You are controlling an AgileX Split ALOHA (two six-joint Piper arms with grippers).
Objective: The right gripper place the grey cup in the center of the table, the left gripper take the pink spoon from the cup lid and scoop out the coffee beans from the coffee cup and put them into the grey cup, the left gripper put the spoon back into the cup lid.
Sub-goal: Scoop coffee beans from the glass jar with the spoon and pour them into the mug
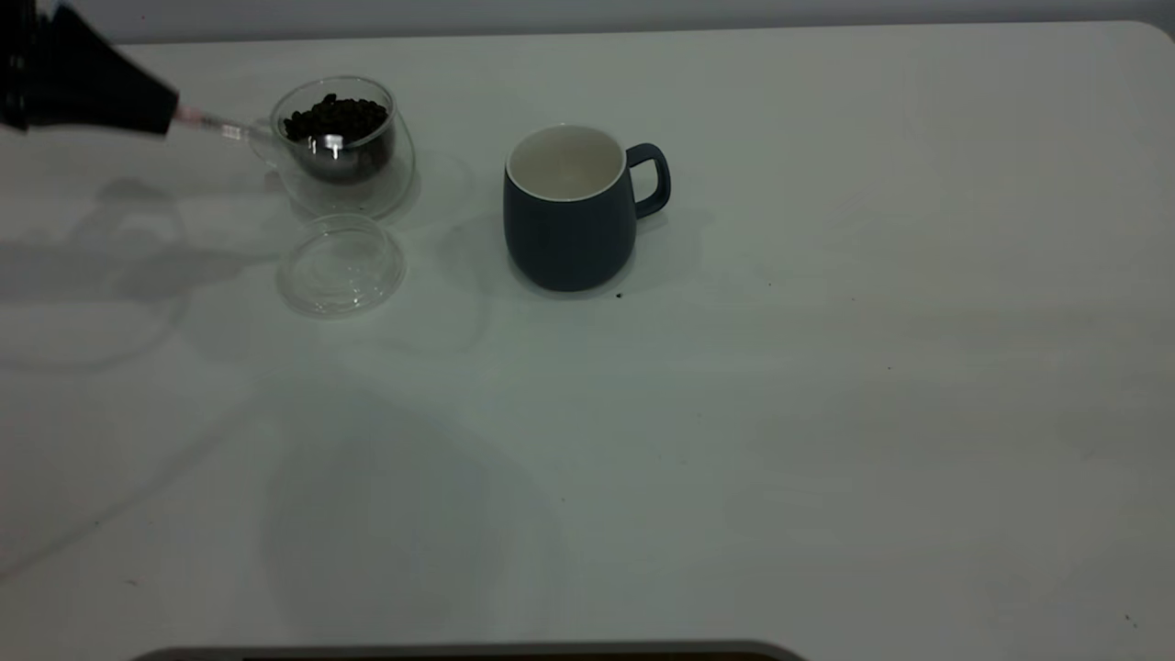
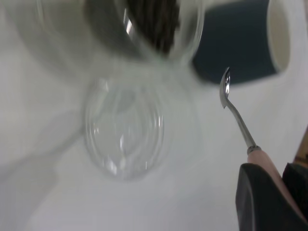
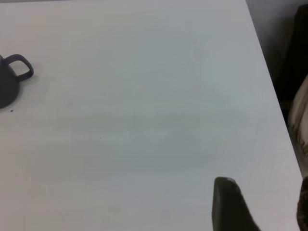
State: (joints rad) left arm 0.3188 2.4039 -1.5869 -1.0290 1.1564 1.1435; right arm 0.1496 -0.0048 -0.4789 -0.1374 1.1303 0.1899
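While left gripper [image 1: 170,117] holds it, pink spoon [image 1: 225,128] gleams metallic.

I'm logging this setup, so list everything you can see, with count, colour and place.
grey cup: one, dark blue-grey, white inside, mid-table, empty.
coffee cup: one, clear glass, left of the grey cup.
coffee beans: one heap, dark brown, in the coffee cup.
cup lid: one, clear, in front of the coffee cup.
pink spoon: one, metal bowl, pink handle, held at the coffee cup.
table: one, white.
left hand: black, shut on the spoon handle.
right hand: dark, over bare table.
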